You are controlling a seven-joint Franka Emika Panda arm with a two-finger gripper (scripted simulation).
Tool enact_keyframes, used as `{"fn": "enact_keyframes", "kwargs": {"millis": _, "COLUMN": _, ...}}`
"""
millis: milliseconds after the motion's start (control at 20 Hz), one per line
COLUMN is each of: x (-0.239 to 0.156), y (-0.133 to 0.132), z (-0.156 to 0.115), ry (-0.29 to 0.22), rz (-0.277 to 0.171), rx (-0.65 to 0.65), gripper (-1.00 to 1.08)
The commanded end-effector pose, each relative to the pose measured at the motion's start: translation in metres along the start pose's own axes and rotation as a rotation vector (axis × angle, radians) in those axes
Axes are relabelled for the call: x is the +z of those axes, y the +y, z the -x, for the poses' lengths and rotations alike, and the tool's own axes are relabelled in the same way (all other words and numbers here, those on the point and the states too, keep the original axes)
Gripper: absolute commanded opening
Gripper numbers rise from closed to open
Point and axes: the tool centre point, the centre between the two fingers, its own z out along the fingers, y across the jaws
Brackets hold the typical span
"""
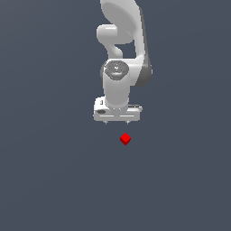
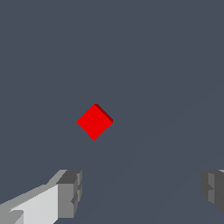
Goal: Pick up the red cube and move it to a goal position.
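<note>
A: Starting from the arm [image 1: 119,58]: we carry the gripper [image 1: 117,122] with its fingers [image 2: 70,192] spread wide and nothing between them. What worries us from here?

B: The red cube [image 1: 125,139] sits turned on the grey floor [image 1: 49,180], corners facing us like a diamond. If we come down without lining the fingers up with its flat faces, we judge they may catch two corners, and the cube could twist or skid away as we close.

A: And our aim?

B: The cube is not under the gripper. In the exterior view it lies apart from the fingertips, beyond them and a little to the exterior view's right. In the wrist view the red cube [image 2: 94,122] lies out ahead of the fingers, nearer one than the other. Descending straight down, we likely close on air.
</note>
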Motion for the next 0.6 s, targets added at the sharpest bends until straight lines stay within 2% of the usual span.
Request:
{"fn": "enact_keyframes", "kwargs": {"millis": 0, "x": 0.000, "y": 0.000, "z": 0.000, "ry": 0.000, "rz": 0.000, "rx": 0.000, "gripper": 1.00}}
{"fn": "enact_keyframes", "kwargs": {"millis": 550, "x": 0.016, "y": -0.005, "z": -0.005, "ry": 0.007, "rz": 0.004, "rx": -0.098, "gripper": 1.00}}
